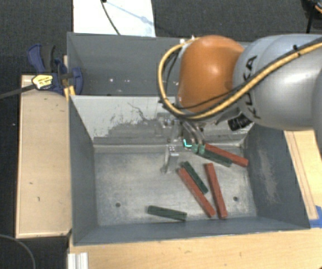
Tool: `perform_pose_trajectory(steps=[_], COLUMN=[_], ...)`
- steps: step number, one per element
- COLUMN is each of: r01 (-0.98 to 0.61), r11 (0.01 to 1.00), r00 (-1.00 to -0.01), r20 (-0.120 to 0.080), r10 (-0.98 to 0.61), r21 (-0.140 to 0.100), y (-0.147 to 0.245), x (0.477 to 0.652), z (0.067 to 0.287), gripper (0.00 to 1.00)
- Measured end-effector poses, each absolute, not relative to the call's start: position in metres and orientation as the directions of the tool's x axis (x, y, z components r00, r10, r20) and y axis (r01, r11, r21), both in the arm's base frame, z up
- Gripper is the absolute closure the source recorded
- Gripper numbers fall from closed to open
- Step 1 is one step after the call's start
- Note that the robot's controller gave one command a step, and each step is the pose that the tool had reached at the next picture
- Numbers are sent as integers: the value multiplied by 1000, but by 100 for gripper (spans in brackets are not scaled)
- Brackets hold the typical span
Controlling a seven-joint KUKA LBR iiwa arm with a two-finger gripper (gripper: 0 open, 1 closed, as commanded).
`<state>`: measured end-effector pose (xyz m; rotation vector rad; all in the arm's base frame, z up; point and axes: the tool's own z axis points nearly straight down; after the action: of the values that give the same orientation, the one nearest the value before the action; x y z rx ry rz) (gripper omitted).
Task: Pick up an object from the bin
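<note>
1. The claw (172,157) is hanging low over the middle of the bin (121,167); whether it is apart or together cannot be told.
2. A dark green stick (196,177) is lying against a red stick (197,195), just beside the claw, toward the near right.

The silver-grey arm (295,88) bears dark KUKA lettering (250,70), a rounded orange cover (205,72) at its wrist, and a yellow cable (161,76) looping round it.
</note>
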<state>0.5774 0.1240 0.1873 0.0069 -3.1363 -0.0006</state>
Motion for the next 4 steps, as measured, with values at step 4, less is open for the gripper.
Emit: perform_pose_trajectory(steps=[4], r01=[-252], r11=[968], r00=[-968], r20=[-3], r10=[-252], r21=[0], y=[108], x=[490], z=[135], gripper=[0])
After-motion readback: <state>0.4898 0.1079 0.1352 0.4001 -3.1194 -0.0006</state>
